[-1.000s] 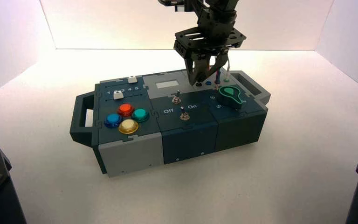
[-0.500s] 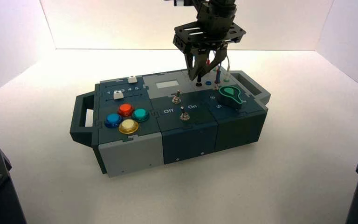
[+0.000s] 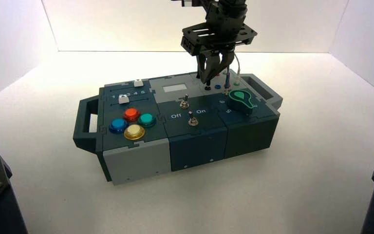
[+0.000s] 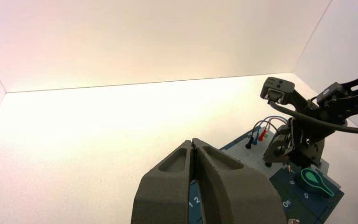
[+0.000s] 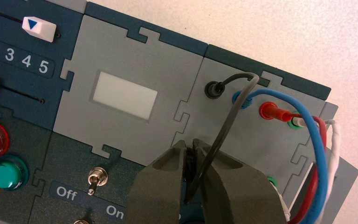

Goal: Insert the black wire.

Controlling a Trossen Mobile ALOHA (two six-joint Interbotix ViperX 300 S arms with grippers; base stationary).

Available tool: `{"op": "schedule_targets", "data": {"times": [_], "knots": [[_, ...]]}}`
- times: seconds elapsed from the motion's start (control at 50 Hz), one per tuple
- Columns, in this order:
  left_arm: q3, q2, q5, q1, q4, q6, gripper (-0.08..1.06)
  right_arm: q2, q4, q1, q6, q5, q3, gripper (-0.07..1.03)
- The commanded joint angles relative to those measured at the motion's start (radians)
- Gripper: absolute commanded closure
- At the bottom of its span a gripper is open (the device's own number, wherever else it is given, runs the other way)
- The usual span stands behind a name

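Black-ended, can see the black wire looping at upper centre of the high view, with one end in the far black socket. Find its other plug pinched by the right gripper, at the near black socket; cannot tell how deep. Judge nearly done: perhaps seat, then release. Note left gripper idle, pressed together, outside the high view's frame. Notice pale tabletop across the lower frame, whitish walls along the top.

The high view looks down from above and behind both arms, taking in the whole box. The left wrist view gazes past its end effector across the table, the box farther off. The right wrist view faces the panel closely beneath its end effector. All three share the wire sockets.
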Motion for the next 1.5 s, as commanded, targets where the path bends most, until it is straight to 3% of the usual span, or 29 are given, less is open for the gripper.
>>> {"op": "schedule_targets", "data": {"times": [0.02,1.04,1.44,1.5], "knots": [[-0.021,0.005,-0.006,-0.003,0.0,0.002,1.01,-0.038,-0.003,-0.002,0.006,-0.002,-0.012,0.99],[-0.02,0.003,-0.006,-0.003,0.0,0.002,1.01,0.054,0.003,0.041,0.005,-0.003,0.02,0.99],[-0.018,0.003,-0.006,-0.003,0.006,0.003,1.01,0.034,0.002,0.04,-0.008,0.0,0.021,0.98],[-0.018,0.003,-0.006,-0.003,0.008,0.003,1.01,0.025,0.002,0.04,-0.008,0.002,0.02,0.94]]}}
